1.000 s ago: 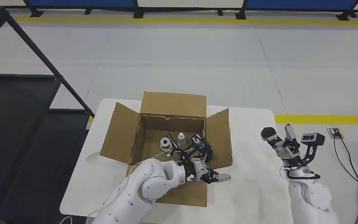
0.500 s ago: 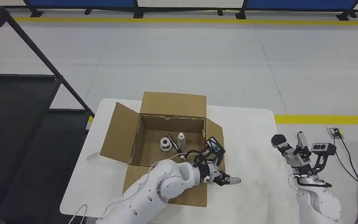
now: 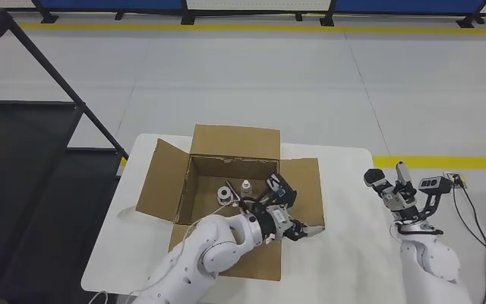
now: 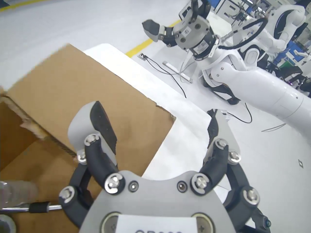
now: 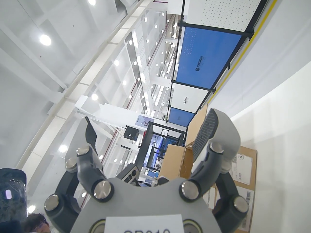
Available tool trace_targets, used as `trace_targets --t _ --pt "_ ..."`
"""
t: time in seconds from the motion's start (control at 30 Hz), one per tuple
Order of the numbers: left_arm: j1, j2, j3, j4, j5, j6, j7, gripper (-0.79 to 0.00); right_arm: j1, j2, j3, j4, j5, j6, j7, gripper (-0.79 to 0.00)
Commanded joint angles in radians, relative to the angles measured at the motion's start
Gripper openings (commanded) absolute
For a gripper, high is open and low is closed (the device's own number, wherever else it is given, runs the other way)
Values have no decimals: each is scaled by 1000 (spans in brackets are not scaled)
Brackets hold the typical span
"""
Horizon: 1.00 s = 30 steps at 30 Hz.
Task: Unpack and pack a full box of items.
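I am holding my left gripper [image 4: 158,117] just above the right flap [image 3: 306,186] of the open cardboard box [image 3: 234,143], near the corner where the cardboard is meeting the white table [image 3: 349,254]. Its fingers are standing wide apart, with nothing between the dark pads. A white sticker [image 4: 155,224] is sitting on its base, and its print is running off the edge, so I am not making it out.

Inside the box a small white bottle [image 3: 245,186] is standing upright beside a white round item [image 3: 225,195], both toward the back wall. A metal rod with a black grip [image 4: 36,207] is lying close to them.

I am keeping my right gripper [image 3: 387,181] raised off the table's right edge, well apart from the box, with the fingers pointing upward. They are spread open too and carrying nothing. From that wrist, one outer cardboard face of the box is showing white printed labels [image 5: 243,168], one with a barcode. Blue and white wall panels [image 5: 209,56] with dark lettering are standing far behind.
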Motion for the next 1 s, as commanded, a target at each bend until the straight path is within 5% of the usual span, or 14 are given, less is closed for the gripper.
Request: trace_targets --t 0.0,0.37,0.67,0.77,0.97 --pt "58 20 -85 -76 7 -1 2 0 23 0 -21 -11 -49 23 -31 0" --pt "374 98 -579 -375 -51 -28 41 0 155 -10 -241 -166 -510 173 -209 0" --pt "579 123 -948 -396 -238 -62 120 0 309 -36 -504 -145 -776 380 -149 0" --pt "630 127 -1035 -376 -290 -82 135 0 336 -44 -538 -122 -791 451 -157 0" --pt "635 128 -1043 -374 -292 -86 137 0 336 -44 -538 -122 -791 451 -157 0"
